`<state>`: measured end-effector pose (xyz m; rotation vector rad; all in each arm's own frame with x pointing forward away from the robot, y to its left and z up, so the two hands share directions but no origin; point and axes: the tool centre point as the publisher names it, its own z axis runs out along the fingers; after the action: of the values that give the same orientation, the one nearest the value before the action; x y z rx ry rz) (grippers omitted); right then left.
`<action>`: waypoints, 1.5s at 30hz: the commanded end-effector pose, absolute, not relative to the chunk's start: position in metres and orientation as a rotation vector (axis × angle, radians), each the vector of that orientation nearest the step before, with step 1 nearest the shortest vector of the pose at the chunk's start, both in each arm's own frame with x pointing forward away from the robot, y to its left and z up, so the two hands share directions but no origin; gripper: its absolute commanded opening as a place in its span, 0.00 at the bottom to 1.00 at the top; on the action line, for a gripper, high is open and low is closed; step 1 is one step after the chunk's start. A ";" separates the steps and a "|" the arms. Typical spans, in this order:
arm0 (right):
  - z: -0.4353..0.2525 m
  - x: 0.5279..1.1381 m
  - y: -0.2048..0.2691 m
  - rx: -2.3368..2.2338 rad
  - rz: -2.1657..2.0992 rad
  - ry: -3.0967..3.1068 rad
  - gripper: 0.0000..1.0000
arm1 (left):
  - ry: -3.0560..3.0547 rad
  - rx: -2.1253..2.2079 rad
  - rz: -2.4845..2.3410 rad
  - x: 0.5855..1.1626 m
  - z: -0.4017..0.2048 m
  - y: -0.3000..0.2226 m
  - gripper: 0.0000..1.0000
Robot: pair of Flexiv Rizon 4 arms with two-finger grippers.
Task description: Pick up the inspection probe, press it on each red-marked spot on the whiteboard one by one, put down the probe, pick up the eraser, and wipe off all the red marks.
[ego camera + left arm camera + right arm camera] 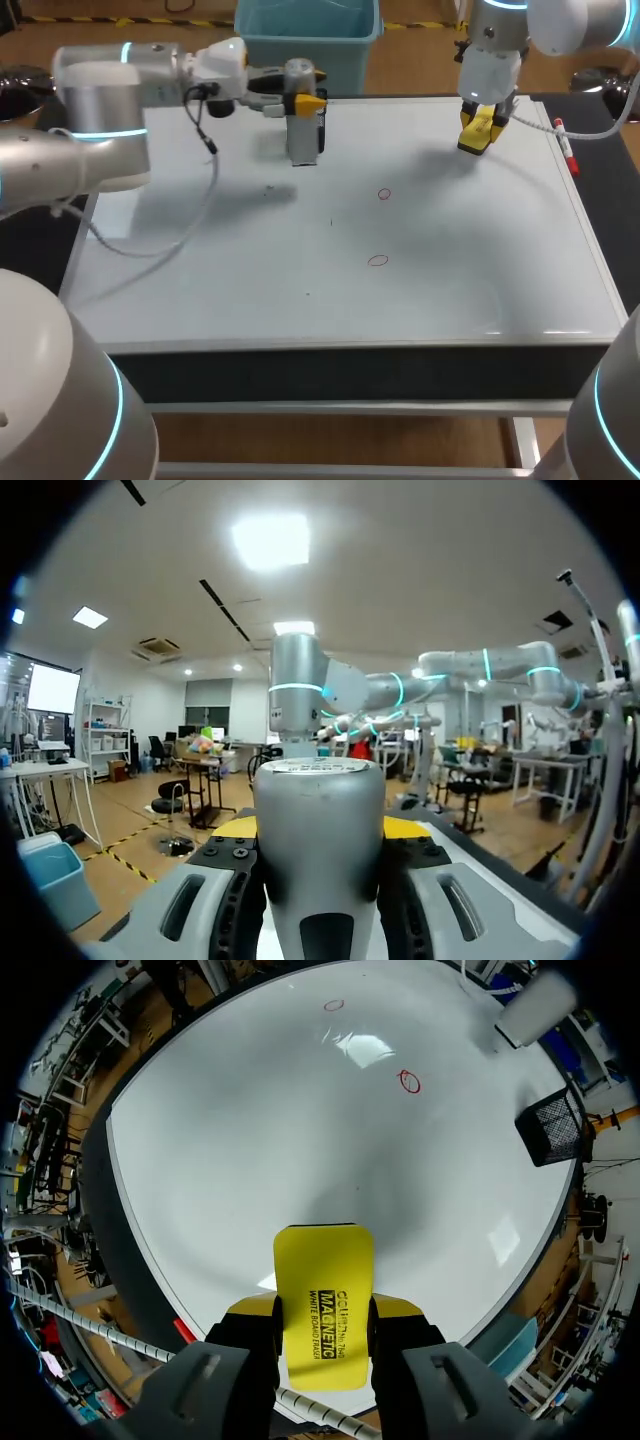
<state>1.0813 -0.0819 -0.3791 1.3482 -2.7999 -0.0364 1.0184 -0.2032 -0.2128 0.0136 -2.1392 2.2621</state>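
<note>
Gripper status up front: seeing the left gripper [304,101] clamped from both sides on the silver cylindrical metal inspection probe [300,138], holding it upright over the back middle part of the flat white whiteboard [470,290]. Can't tell whether the probe's lower end touches the surface. Same story in the left wrist view, with yellow tips snug against either flank of the cylinder. Got the right gripper [322,1307] pinched on a yellow rectangular eraser [322,1265] with black lettering, hanging above the board's far right part. Spotting two small hand-drawn red circles near the middle: one [384,194] farther back, the other [377,261] closer to the front edge, both well apart from probe and eraser. Also noticing a black mesh basket [553,1125] at the back near the probe, plus a red-and-white marker pen [566,145] lying along the right rim. Under all that, a dark desk [330,370].
</note>
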 end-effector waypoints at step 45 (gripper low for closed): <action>-0.378 1.082 -0.082 1.349 -0.032 -2.797 0.00 | -2.077 -0.058 2.307 0.994 -0.242 -0.322 0.00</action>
<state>1.0813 -0.0819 -0.3792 1.3482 -2.8001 -0.0363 0.9909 -0.3183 -0.2394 -0.0531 -2.0873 2.3020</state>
